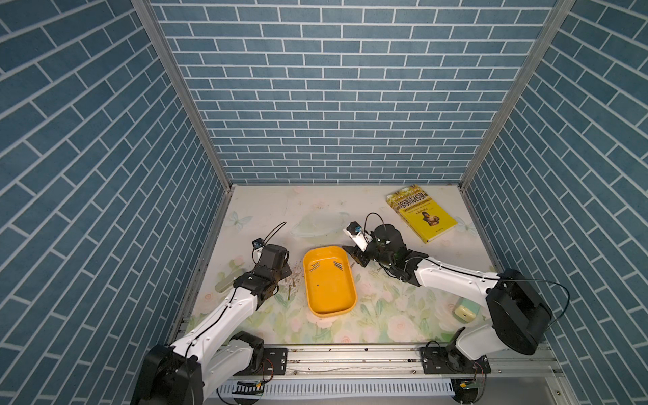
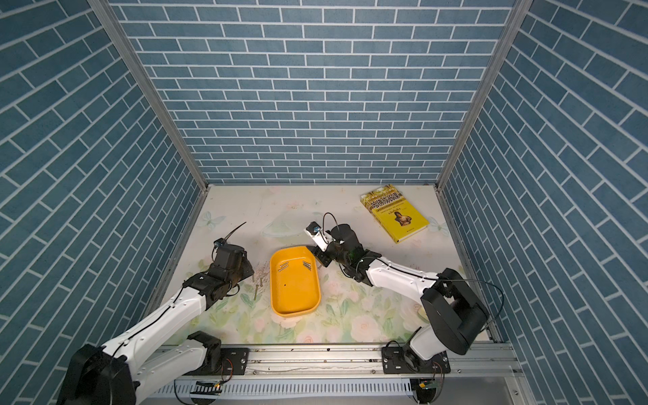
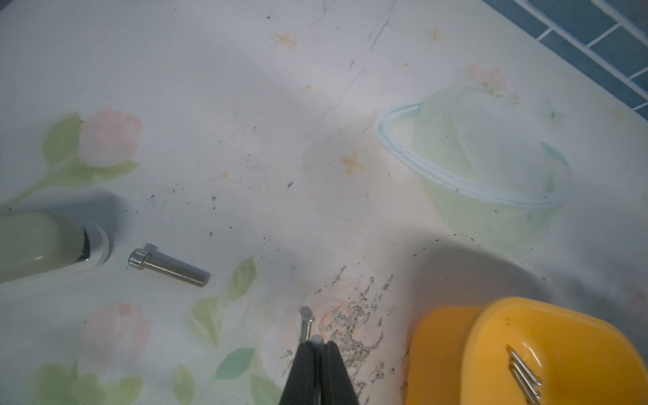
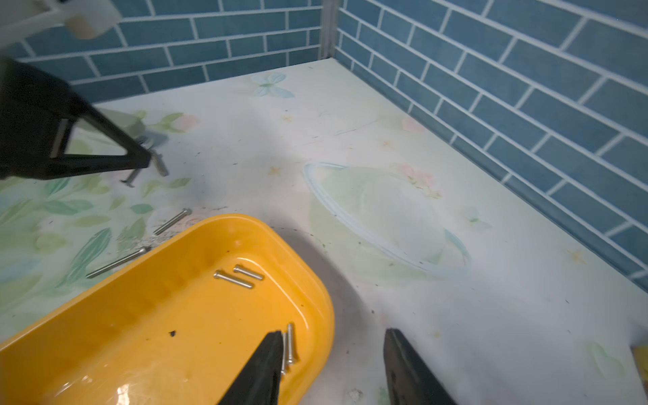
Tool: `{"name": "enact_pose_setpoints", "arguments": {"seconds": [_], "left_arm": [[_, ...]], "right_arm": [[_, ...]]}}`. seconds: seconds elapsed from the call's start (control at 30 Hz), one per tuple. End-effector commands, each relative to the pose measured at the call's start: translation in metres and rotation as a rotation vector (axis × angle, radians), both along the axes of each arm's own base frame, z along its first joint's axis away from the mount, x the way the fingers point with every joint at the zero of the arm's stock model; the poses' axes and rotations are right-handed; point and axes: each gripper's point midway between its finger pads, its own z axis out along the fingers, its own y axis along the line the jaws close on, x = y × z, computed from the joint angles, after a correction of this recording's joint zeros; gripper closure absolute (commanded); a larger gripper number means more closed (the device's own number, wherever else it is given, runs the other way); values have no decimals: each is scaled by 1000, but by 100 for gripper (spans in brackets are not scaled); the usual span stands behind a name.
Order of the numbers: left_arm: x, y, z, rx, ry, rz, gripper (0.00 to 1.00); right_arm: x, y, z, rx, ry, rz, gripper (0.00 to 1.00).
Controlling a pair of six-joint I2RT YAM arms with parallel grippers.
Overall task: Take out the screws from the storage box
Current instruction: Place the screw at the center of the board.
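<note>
Pinching a single screw (image 3: 305, 324) in the left end effector (image 3: 317, 347), tips pressed together on the shaft, head end poking out past them. Poised low over the tabletop (image 1: 350, 217), just left of the storage box (image 1: 329, 298); cannot tell whether the screw touches down.

Noted storage box mid-tabletop, between the two arms. Inside, at the far end: two small clusters of screws (image 1: 314, 267). Outside, along the left wall: two more lying flat (image 4: 171, 221); a thicker bolt (image 3: 168, 268) farther left.

Right end effector (image 4: 333, 333) spread wide, gripping nothing, straddling the box's far right corner: one finger (image 4: 266, 364) above the box floor beside a cluster, its mate outside the rim.

Yellow book (image 1: 420, 217) in the far right corner, well apart.
</note>
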Motion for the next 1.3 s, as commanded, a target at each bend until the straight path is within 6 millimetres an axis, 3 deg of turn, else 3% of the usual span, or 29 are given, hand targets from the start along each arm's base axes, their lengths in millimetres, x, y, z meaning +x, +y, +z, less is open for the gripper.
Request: {"name": "enact_pose_setpoints", "arguments": {"seconds": [0.0, 0.27, 0.53, 0.8, 1.0, 1.17, 1.27], "left_arm": [[3, 6, -14, -45, 5, 42, 100], [-14, 24, -44, -38, 58, 118, 100], [-19, 22, -46, -66, 43, 107, 100], [-23, 11, -67, -113, 109, 77, 100], [-24, 9, -75, -118, 129, 72, 80], [-24, 10, -74, -117, 125, 73, 74], [-22, 10, -69, -119, 111, 73, 65]], "right_arm": [[-17, 15, -10, -81, -28, 137, 48], [-37, 47, -46, -216, 43, 314, 48], [-37, 69, -68, -301, 74, 375, 45], [-32, 82, -88, -375, 81, 382, 45], [-27, 89, -102, -412, 95, 387, 45], [-26, 95, -111, -429, 119, 401, 44], [-25, 96, -119, -446, 132, 401, 45]]}}
